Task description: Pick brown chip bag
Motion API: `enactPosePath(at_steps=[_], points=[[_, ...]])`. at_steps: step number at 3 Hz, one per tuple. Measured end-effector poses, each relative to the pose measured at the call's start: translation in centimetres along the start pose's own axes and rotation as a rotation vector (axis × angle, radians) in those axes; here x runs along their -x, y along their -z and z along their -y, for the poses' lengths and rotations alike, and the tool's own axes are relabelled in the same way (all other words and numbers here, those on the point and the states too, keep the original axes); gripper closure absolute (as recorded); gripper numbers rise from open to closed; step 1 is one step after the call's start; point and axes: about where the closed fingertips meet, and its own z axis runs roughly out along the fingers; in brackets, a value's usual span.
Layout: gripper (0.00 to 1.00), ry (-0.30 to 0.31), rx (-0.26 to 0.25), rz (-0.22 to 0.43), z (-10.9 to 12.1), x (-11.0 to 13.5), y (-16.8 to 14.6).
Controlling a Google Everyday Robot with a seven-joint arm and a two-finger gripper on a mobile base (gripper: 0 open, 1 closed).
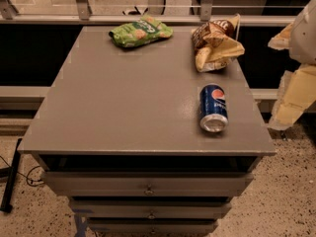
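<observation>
The brown chip bag (215, 42) lies crumpled at the far right corner of the grey cabinet top (133, 102). It is dark brown with white lettering and pale yellow-tan parts. My gripper (292, 100) hangs at the right edge of the view, beyond the cabinet's right side. It is to the right of the bag and lower in the picture, and it is apart from the bag. It holds nothing that I can see.
A bright green snack bag (140, 31) lies at the far edge, left of the brown bag. A blue soda can (213, 108) lies on its side in front of the brown bag. Drawers (148, 184) are below the top. A railing runs behind.
</observation>
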Motion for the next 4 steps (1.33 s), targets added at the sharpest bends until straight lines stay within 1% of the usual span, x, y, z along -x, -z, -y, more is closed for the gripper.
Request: enactPosePath(at_steps=[1, 2, 3, 4], points=[[0.00, 0.000, 0.000, 0.000, 0.0, 0.0, 0.0], [0.00, -0.003, -0.021, 0.010, 0.7, 0.2, -0.3], [0.00, -0.032, -0.070, 0.046, 3.1, 0.4, -2.1], [0.00, -0.067, -0.134, 0.124, 7.6, 1.1, -5.1]])
